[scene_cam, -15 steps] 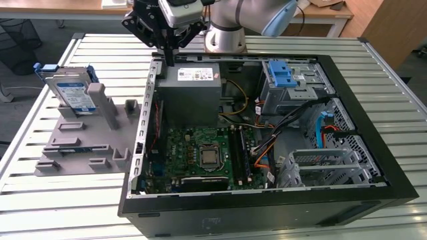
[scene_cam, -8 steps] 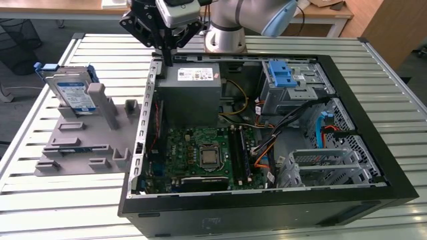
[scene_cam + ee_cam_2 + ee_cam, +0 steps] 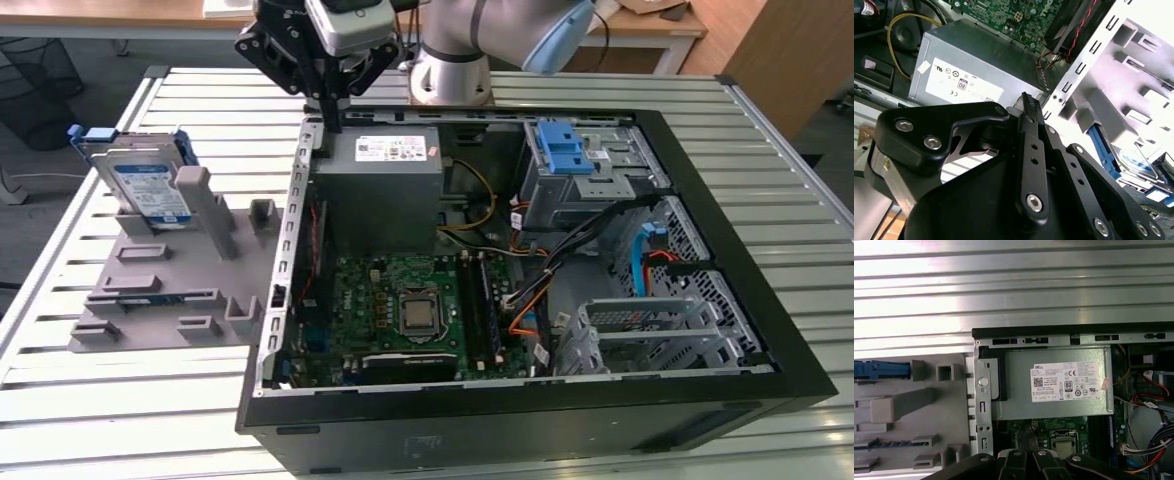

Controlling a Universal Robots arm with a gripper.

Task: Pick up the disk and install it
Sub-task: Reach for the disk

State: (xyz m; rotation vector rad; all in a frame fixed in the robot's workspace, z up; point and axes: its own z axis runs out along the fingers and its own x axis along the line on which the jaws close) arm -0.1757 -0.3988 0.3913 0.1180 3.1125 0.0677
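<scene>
The disk stands upright in a slot of the grey holder, on the exterior view's left beside the open computer case. It is silver-grey with a white and blue label and a blue bracket. In the first wrist view its blue top edge shows, and in the second wrist view a corner of the disk. My gripper hangs over the case's far corner by the power supply, well apart from the disk. The fingers are shut together with nothing between them.
Inside the case are a motherboard, loose cables, a blue-latched bay and a metal drive cage. Everything rests on a slatted metal table. Other small parts sit in the holder.
</scene>
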